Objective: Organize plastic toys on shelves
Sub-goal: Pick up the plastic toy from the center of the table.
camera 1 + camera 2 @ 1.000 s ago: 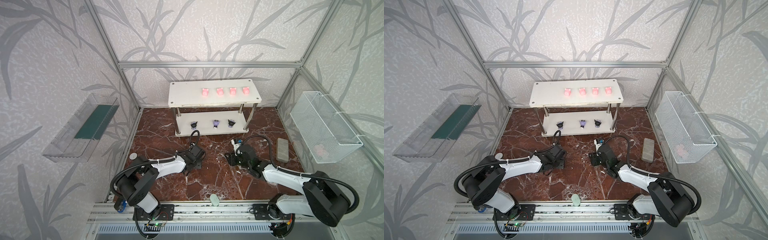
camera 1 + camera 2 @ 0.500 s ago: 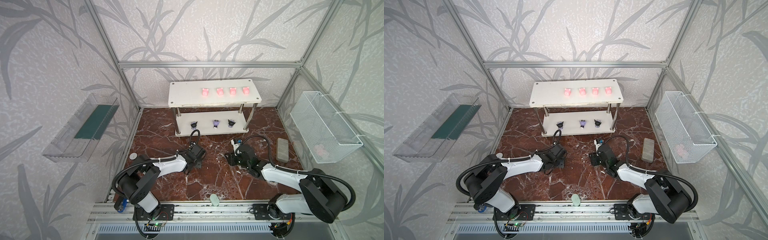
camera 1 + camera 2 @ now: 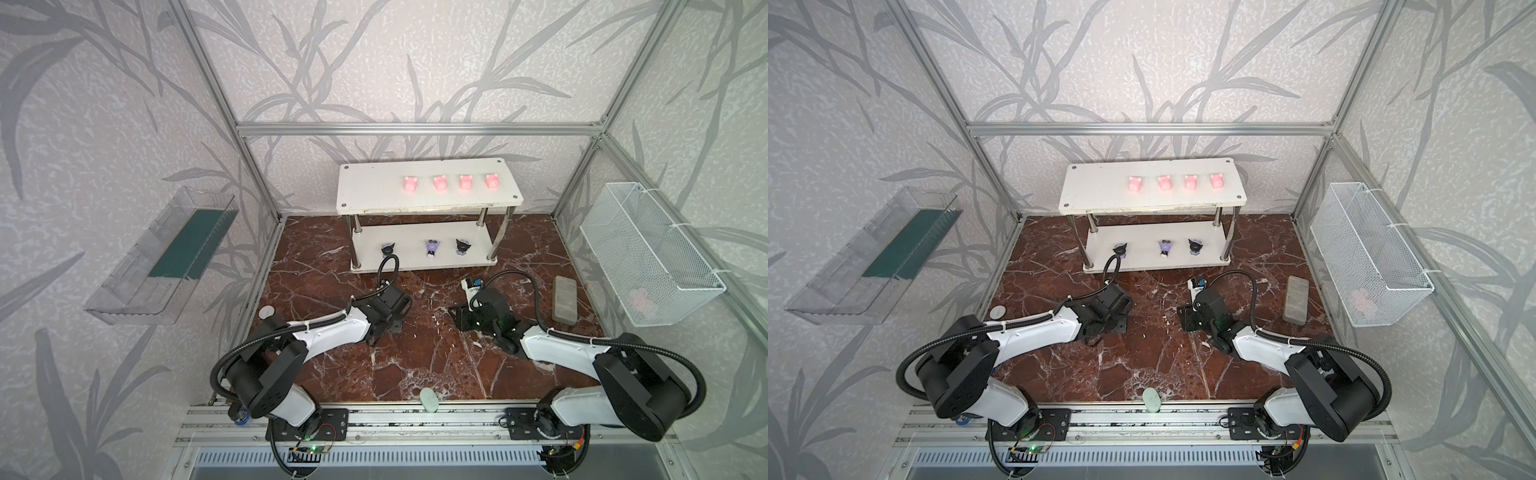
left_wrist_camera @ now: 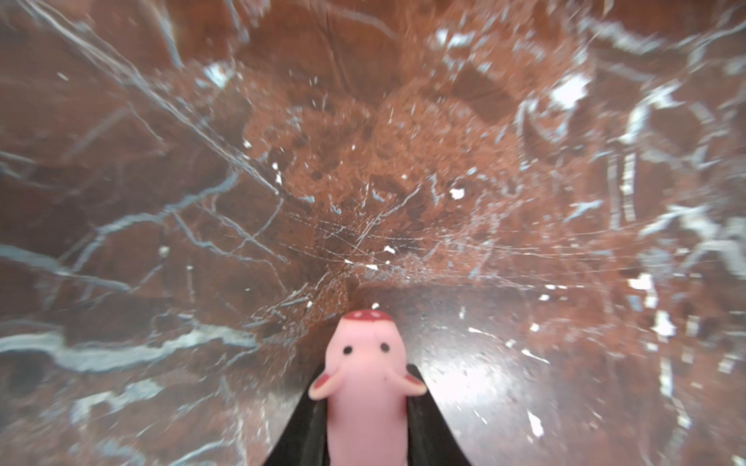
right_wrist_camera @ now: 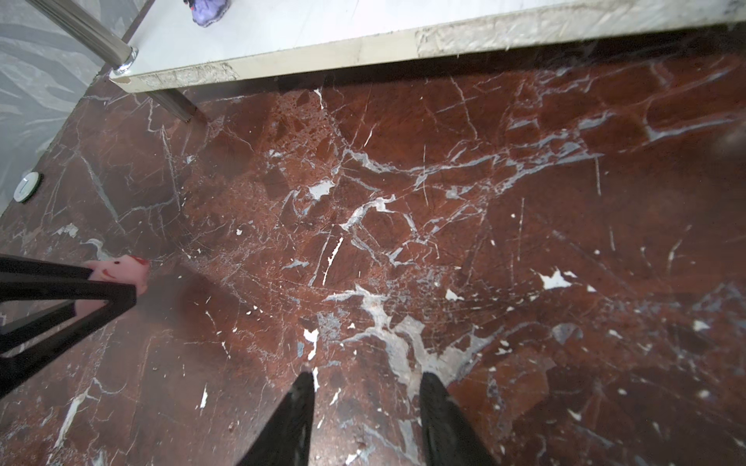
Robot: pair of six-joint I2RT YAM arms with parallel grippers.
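Left hand (image 4: 365, 387) clamps pink pig (image 4: 363, 347), snout protruding past its fingertips.
Right hand (image 5: 369, 379), at 3 o'clock from it, stands open and empty.

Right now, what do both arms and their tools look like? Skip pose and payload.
Left arm and right arm: white link shells, black joints and bases, black corrugated hoses running along each. Left tool and right tool: black tapered fingers; the left one's show as open triangular frames. White block with blue tag on the right wrist.
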